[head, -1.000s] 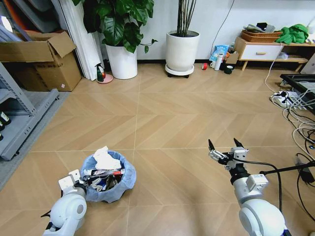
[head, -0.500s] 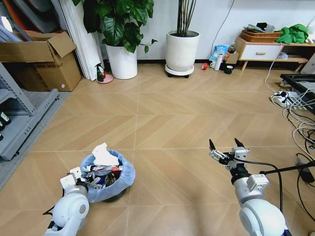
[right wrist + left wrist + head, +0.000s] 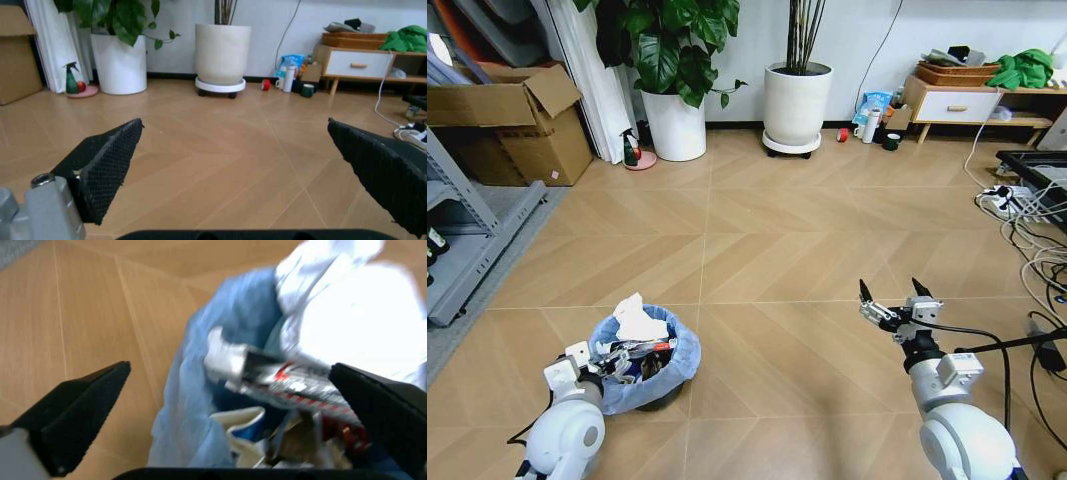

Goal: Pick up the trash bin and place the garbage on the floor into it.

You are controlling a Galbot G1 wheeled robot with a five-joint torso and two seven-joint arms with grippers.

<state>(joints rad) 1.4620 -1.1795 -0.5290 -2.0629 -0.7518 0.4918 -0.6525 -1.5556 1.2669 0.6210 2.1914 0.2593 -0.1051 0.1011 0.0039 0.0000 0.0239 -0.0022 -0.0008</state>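
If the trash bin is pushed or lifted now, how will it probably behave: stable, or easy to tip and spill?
The trash bin looks small and probably light, so a push may slide or tip it. The white tissue is heaped above the rim and could fall out. The light-blue bag looks thin and crinkly, so it probably gives little firm grip.
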